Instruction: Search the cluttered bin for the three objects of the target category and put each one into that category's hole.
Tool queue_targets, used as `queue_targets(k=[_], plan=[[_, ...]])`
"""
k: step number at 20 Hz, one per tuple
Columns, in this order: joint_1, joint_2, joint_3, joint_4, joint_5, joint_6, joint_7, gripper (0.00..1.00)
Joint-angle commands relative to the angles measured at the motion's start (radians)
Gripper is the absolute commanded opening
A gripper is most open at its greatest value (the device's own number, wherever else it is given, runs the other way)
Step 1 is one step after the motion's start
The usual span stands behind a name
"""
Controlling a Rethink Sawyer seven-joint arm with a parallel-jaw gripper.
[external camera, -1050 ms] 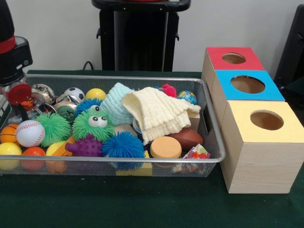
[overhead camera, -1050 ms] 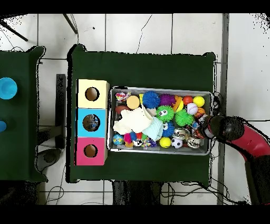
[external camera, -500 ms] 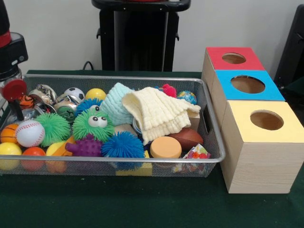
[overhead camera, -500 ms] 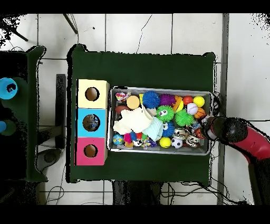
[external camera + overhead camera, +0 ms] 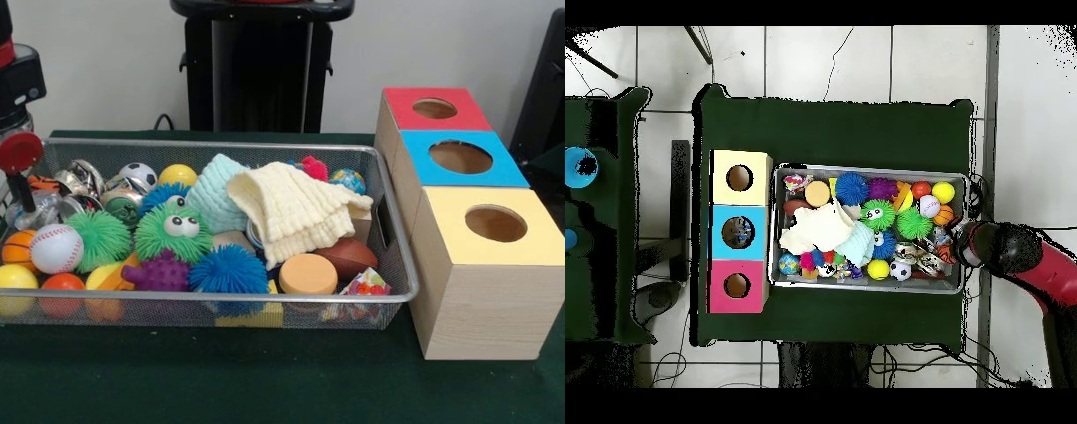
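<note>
Gripper (image 5: 18, 163) is seen at the wire bin's (image 5: 388, 225) end farthest from the three-hole box (image 5: 468, 221); whether anything is held cannot be told. Balls (image 5: 55, 248) lie just beside it; the target category is not known.

No readable text, labels, brands or numbers on anything

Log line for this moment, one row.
gripper: at bin's end, opposite boxes | grasp: unclear | cloth: on toys
</note>
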Motion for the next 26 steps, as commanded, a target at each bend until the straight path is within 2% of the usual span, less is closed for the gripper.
queue_targets(k=[1, 5, 9, 16, 26], plan=[[-0.003, -0.066, 0.058, 0.096, -0.041, 0.016, -0.125, 0.0], [-0.003, -0.106, 0.066, 0.135, -0.02, 0.024, -0.109, 0.0], [0.021, -0.205, 0.042, 0.211, 0.006, 0.039, -0.052, 0.0], [0.042, -0.309, 0.018, 0.288, 0.037, 0.059, 0.004, 0.0], [0.059, -0.368, -0.01, 0.377, 0.067, -0.004, 0.06, 0.0]])
